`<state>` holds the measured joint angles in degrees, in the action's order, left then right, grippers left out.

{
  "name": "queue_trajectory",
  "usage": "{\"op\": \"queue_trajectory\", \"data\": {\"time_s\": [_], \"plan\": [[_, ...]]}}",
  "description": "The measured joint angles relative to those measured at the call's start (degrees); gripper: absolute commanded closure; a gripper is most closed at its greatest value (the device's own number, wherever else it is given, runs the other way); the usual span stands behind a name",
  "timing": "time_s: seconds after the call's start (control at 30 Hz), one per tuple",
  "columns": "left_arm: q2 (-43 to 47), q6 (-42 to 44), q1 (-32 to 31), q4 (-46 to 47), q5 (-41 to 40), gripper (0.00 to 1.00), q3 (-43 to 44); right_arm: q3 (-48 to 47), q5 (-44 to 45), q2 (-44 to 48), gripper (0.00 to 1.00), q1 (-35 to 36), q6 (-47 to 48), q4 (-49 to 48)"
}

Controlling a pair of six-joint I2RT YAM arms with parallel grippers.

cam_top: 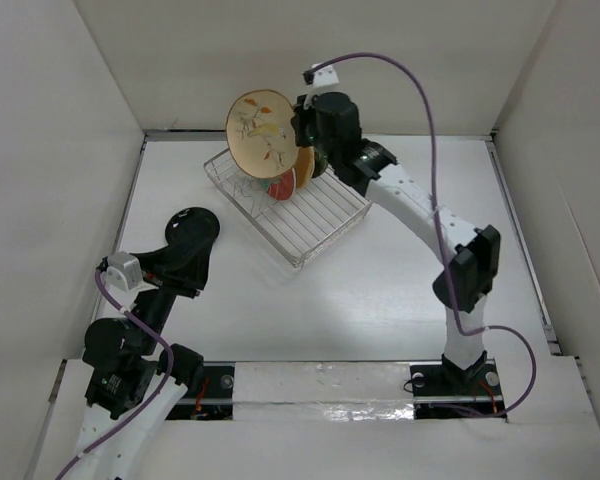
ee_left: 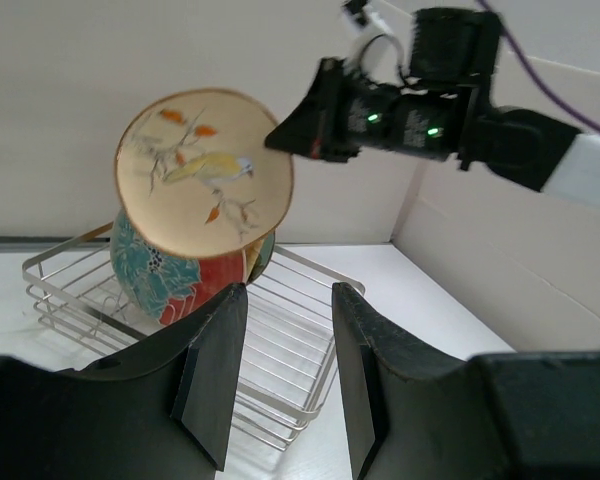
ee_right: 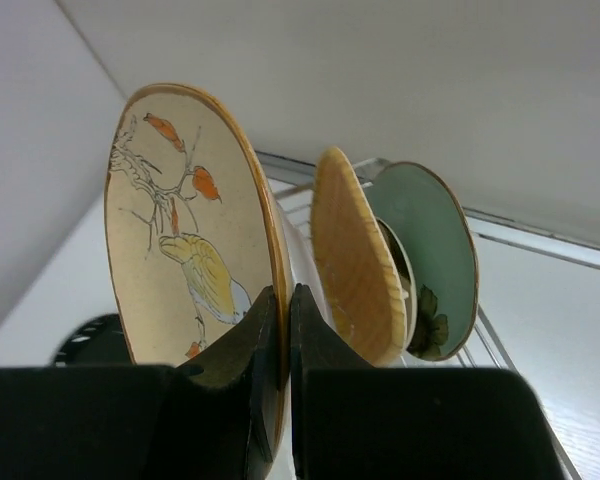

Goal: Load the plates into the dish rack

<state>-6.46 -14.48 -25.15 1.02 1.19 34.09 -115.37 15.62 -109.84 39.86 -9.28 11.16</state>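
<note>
Plates stand on edge in the dish rack (cam_top: 315,228) as the right gripper (ee_right: 283,330) holds the beige plate (cam_top: 260,128) in the air above the rack's far left corner. Its two fingers are pinched tight on the rim, and the painted face with bird and orange leaves is tilted toward the left arm. Behind it in the right wrist view, the orange-tan plate (ee_right: 355,260) and the green plate (ee_right: 430,250) stand upright side by side in the slots, with a pale sliver of another plate between them. The teal-patterned plate (ee_left: 165,275) with its red patch stands just below the held one.

The wire rack sits at an angle toward the back of the white table (cam_top: 280,320). Plain white wall panels (cam_top: 380,60) box in the table on three sides. A glossy strip (cam_top: 320,385) runs along the near edge between the two arm bases, and a purple cable (cam_top: 420,90) loops over the right arm.

The left gripper (ee_left: 288,300) is held high at the left of the table, aimed at the rack, its fingers spread apart with nothing between them. The black plate (cam_top: 193,232) lies on the table below this gripper.
</note>
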Motion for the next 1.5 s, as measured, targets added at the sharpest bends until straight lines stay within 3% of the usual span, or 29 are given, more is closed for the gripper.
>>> {"op": "queue_trajectory", "data": {"time_s": [0.33,0.73,1.0,1.5], "plan": [[0.4,0.0,0.0,0.0,0.2,0.64,0.0,-13.5,17.7,-18.5,1.00,6.3,14.2,6.5],[0.4,0.0,0.0,0.0,0.3,0.64,0.0,-14.0,32.2,-22.1,1.00,11.4,32.7,-8.6],[0.4,0.0,0.0,0.0,0.2,0.64,0.0,-13.8,33.2,-22.9,1.00,11.6,37.4,-12.9],[0.4,0.0,0.0,0.0,0.3,0.64,0.0,-4.7,31.7,-23.9,0.99,13.1,32.3,-14.4]]}}
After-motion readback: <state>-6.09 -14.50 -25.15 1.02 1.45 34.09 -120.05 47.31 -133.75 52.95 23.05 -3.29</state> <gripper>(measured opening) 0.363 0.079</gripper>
